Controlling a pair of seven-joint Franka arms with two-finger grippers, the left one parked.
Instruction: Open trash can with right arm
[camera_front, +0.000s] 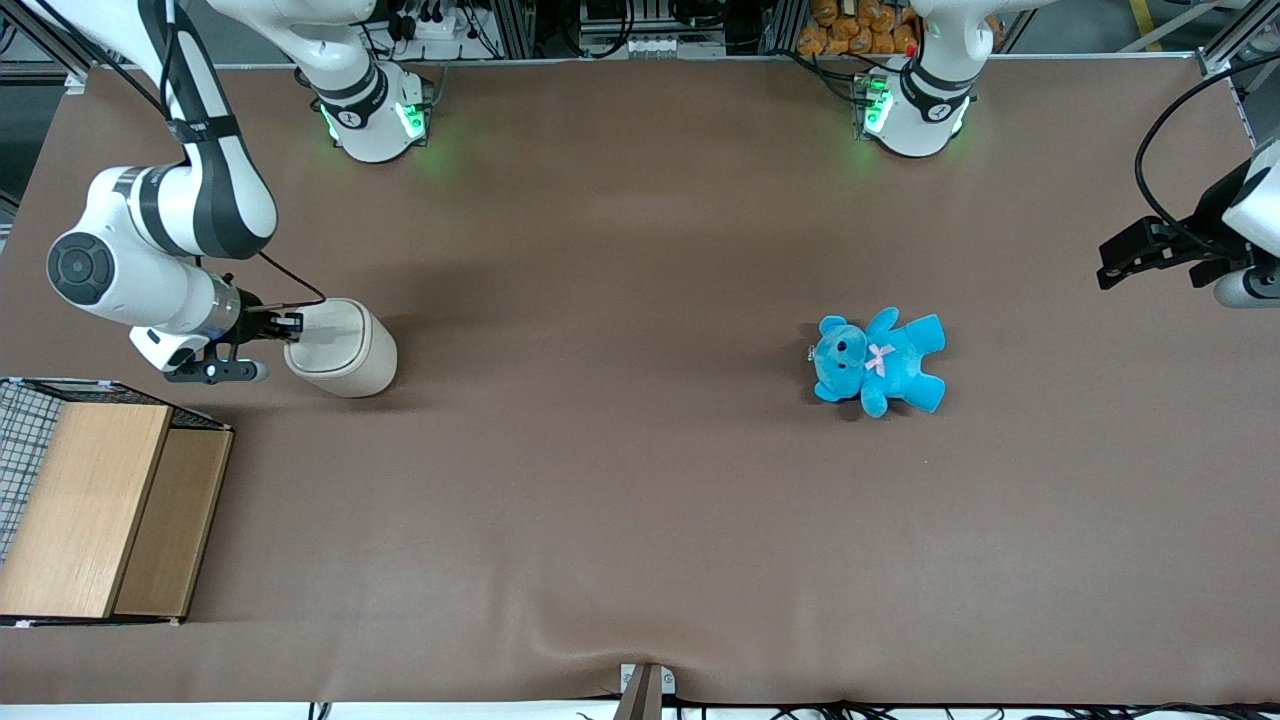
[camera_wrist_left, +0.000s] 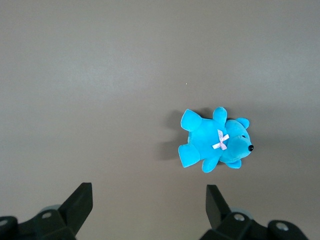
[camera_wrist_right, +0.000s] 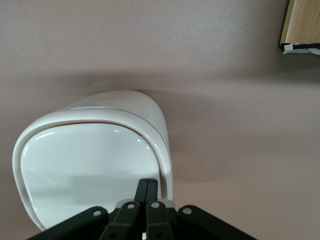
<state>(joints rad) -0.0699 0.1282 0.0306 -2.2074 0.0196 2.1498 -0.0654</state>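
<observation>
At far left of the front view, the right arm (camera_front: 160, 240) reaches down w/ its gripper (camera_front: 290, 323) at the rim of the bin (camera_front: 345, 350), which stands at left-centre of the frame, just above the wooden box (camera_front: 100, 505) in the lower-left corner. The wrist view shows the fingers (camera_wrist_right: 148, 192) pressed together, tips resting on the lid (camera_wrist_right: 85, 175) near its edge — nothing pinched between them. The lid looks down or nearly so; a thin tan line shows along one seam.

Risk, as judged from here: the tips sit on top of the lid rather than under its lip, so a lift may slide off w/o catching. A sideways push on this light bin could shove or tip it across the brown table (camera_front: 600, 500) — nothing braces it. If the pull goes against the hinge side, the whole bin may rise instead of the lid.

At right-centre, a blue teddy (camera_front: 880, 360) lies well apart, out of the way.
</observation>
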